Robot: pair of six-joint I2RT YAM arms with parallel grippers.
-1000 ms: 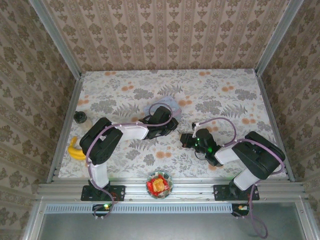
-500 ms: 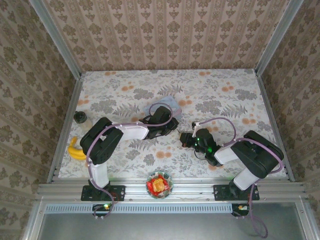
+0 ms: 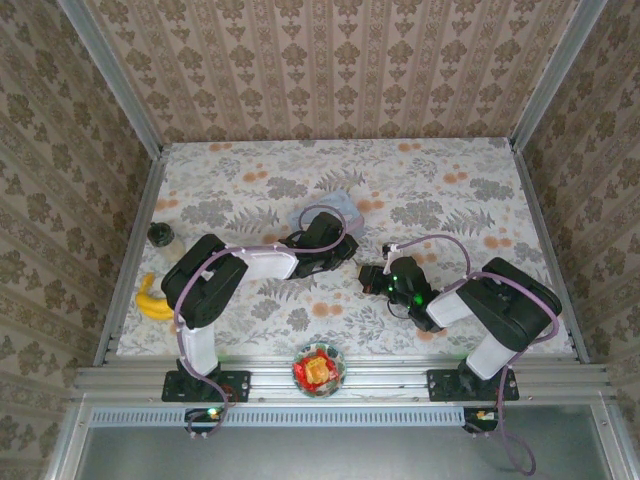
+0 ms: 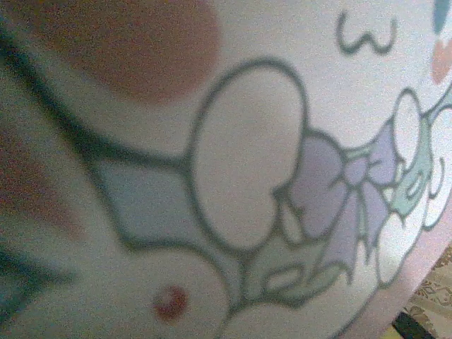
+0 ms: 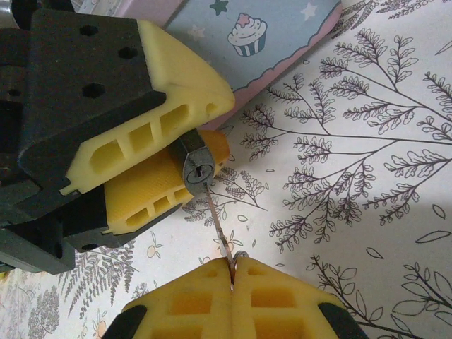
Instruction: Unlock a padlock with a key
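- Top view: both arms lean in toward the middle of the floral table (image 3: 450,190). The left gripper (image 3: 348,250) and right gripper (image 3: 371,277) meet nose to nose, just in front of a pale blue cartoon tin (image 3: 330,208). From here I cannot tell how their jaws stand.
- Well to the left lie a banana (image 3: 152,298) and a small dark-lidded jar (image 3: 160,235). A bowl (image 3: 318,368) of wrapped sweets sits at the near edge, between the arm bases.
- Left wrist view: the tin's (image 4: 247,176) printed surface is very close and blurred, showing a cartoon figure with a lilac bow. A corner of table (image 4: 431,304) shows at lower right.
- Right wrist view: the left gripper (image 5: 208,134) is clamped narrowly on the padlock (image 5: 198,166), which is pinched between its yellow fingers (image 5: 176,85) with the keyhole face turned toward the camera.
- The right gripper (image 5: 233,267) has its pads pressed together on the key (image 5: 217,222). The key's thin blade runs straight up to the keyhole.
- The tin (image 5: 261,42) lies flat just behind the padlock.
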